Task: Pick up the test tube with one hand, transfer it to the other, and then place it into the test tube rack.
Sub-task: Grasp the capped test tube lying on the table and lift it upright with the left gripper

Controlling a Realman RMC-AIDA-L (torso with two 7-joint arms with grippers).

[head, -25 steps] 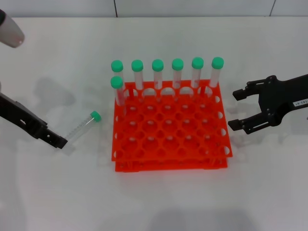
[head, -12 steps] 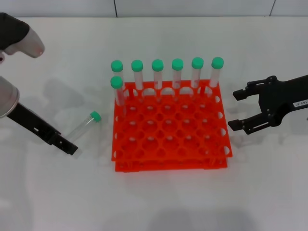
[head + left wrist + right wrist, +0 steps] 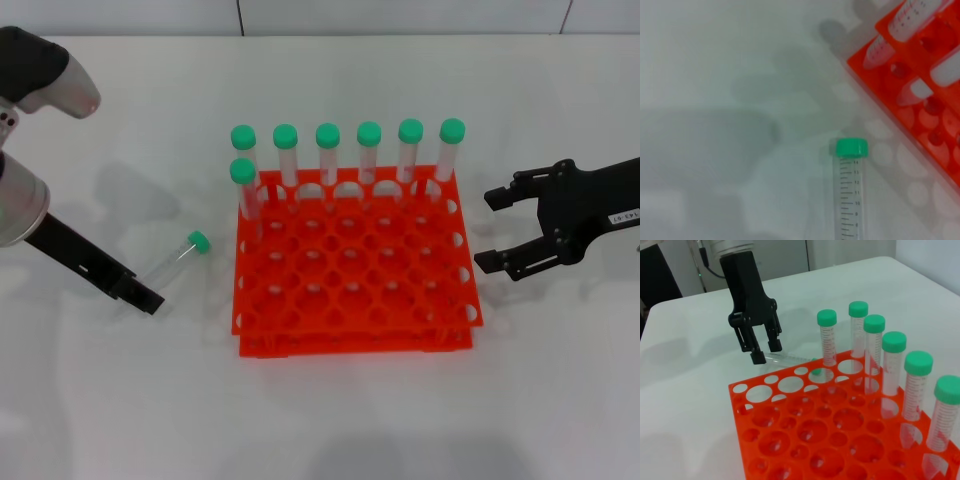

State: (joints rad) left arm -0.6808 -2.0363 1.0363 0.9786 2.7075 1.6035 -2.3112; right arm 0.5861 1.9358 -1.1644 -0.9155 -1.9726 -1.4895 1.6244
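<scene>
The test tube (image 3: 176, 257) lies on the white table left of the orange-red rack (image 3: 352, 300), its green cap (image 3: 199, 240) towards the rack. My left gripper (image 3: 146, 297) is low at the tube's bottom end. In the right wrist view the left gripper (image 3: 766, 352) has its fingers a little apart at that end of the lying tube (image 3: 790, 358). The left wrist view shows the tube (image 3: 849, 200) and a corner of the rack (image 3: 932, 145). My right gripper (image 3: 488, 228), with a white label, hangs open and empty right of the rack.
Several green-capped tubes (image 3: 327, 150) stand in the rack's far row and one just in front of its far left tube. The rack's other holes (image 3: 815, 432) hold nothing. Bare table lies in front of the rack and to both sides.
My left arm has moved right and its gripper has come up to the lying tube's bottom end. The tube, the rack and the right arm have not moved.
</scene>
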